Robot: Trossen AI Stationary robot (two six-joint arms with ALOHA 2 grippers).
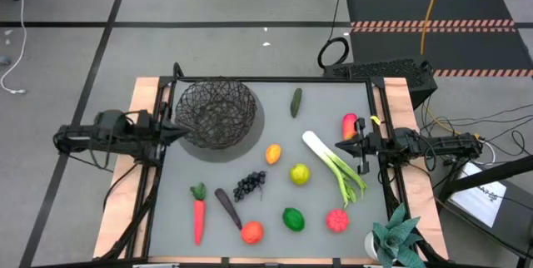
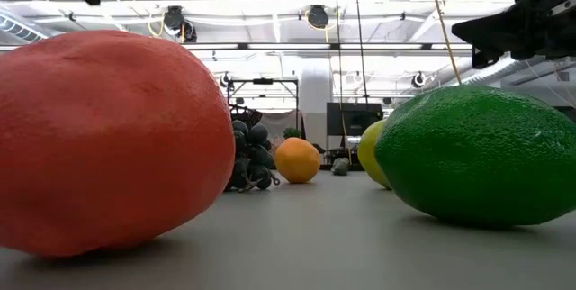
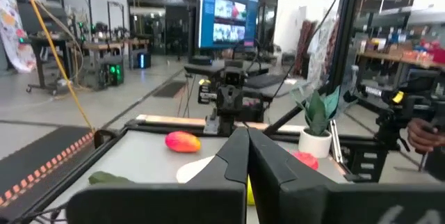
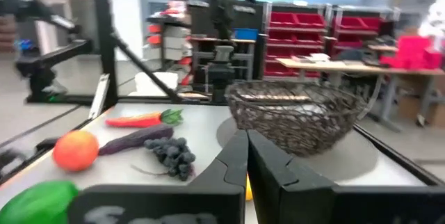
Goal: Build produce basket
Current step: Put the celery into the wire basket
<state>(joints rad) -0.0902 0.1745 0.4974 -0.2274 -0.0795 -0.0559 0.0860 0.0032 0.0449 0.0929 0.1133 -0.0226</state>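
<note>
Resting empty at the tabletop's far left, the basket holds no produce. Left gripper hovers over its rim, right gripper hovers beside the mango; both jaws closed. Low view: lime partly hides the lemon.

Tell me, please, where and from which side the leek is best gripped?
Probably from above, at the middle of the leek's white stalk. It lies flat, slanting from its white end near the mango to splayed green leaves, so the right claw, close by, should close across the stalk's narrow width.
</note>
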